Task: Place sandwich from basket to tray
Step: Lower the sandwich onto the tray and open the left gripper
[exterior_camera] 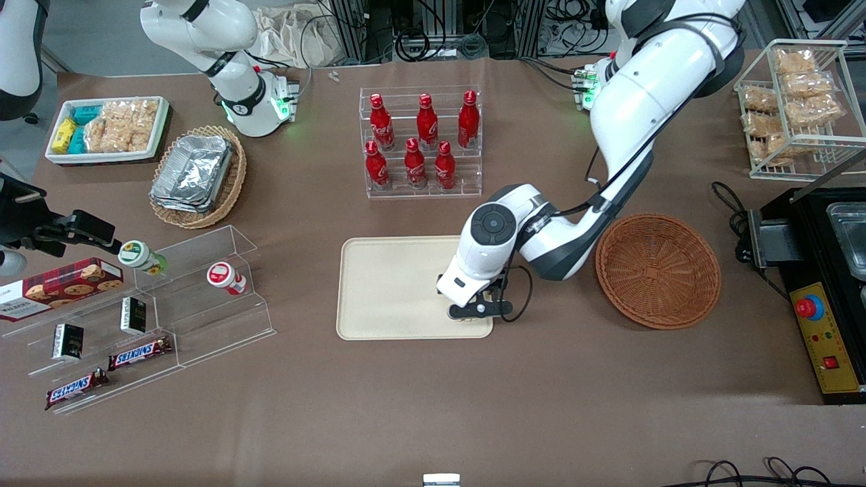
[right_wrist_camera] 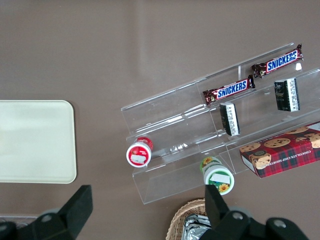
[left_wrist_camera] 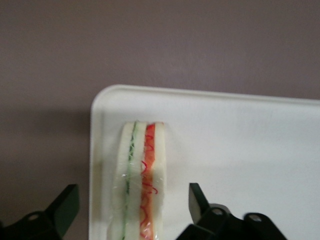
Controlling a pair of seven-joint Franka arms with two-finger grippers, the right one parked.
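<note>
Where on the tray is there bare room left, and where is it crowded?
Most of the tray is bare, from its edge toward the parked arm up to the gripper. The crowded spot is the corner nearest the basket, where the open gripper straddles the sandwich. The basket itself looks empty.

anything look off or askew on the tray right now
Slightly. The triangular white-bread sandwich sits close to a rounded corner of the cream rectangular tray, near the rim rather than centred. It lies inside the rim, intact, nothing spilled. The gripper is open, fingers apart on either side of it. The round reddish-brown wicker basket holds nothing.
</note>
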